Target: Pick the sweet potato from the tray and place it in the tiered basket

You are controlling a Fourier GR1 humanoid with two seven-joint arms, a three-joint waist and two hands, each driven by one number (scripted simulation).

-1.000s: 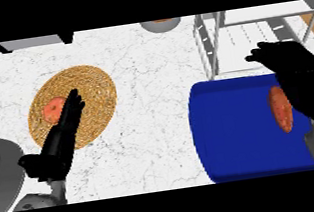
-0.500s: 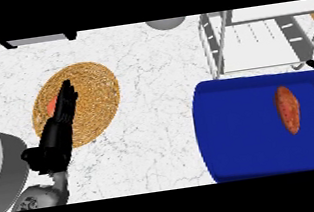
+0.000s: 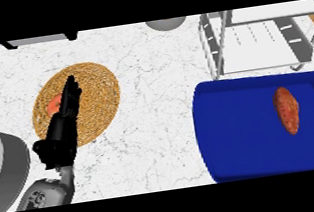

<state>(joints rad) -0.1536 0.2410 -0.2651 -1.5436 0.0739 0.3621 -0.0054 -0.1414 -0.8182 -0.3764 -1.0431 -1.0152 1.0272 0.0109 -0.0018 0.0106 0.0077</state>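
Your sweet potato lies lengthwise in the blue tray at the counter's right near corner, toward the tray's right side. The tiered basket stands just behind the tray. Your left hand stretches straight-fingered and empty over the woven mat.

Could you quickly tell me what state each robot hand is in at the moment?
Left robot hand: open, fingers straight over the woven mat, holding nothing.
Right robot hand: not in view.
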